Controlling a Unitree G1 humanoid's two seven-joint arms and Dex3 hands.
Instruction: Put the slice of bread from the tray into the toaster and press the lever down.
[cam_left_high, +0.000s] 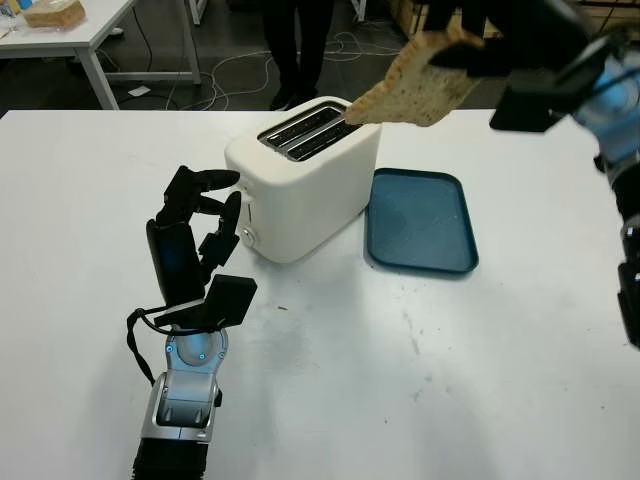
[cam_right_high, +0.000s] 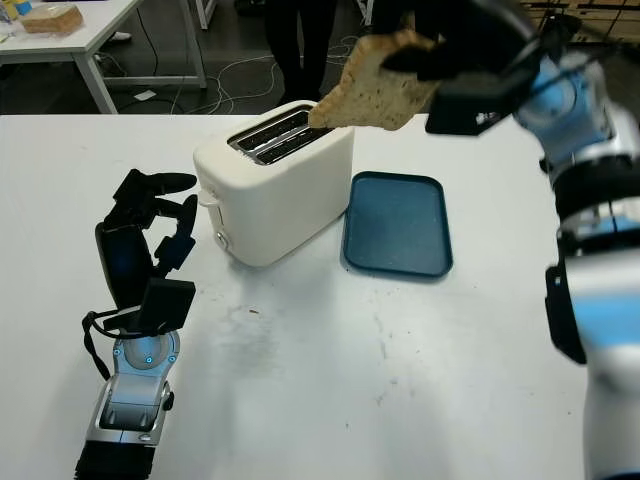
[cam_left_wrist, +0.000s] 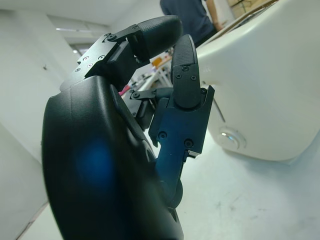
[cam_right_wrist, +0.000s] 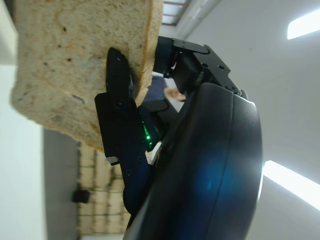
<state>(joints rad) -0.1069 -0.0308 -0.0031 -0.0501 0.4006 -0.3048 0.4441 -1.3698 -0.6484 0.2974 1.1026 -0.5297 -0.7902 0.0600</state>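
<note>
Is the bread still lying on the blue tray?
No, the right hand holds the slice of bread in the air above the toaster, and the tray beside it is bare.

Cut off / hidden
Person (cam_left_high: 300, 50) at 12 o'clock cropped above the legs; toaster (cam_left_high: 300, 180) slot interiors not discernible.
</note>
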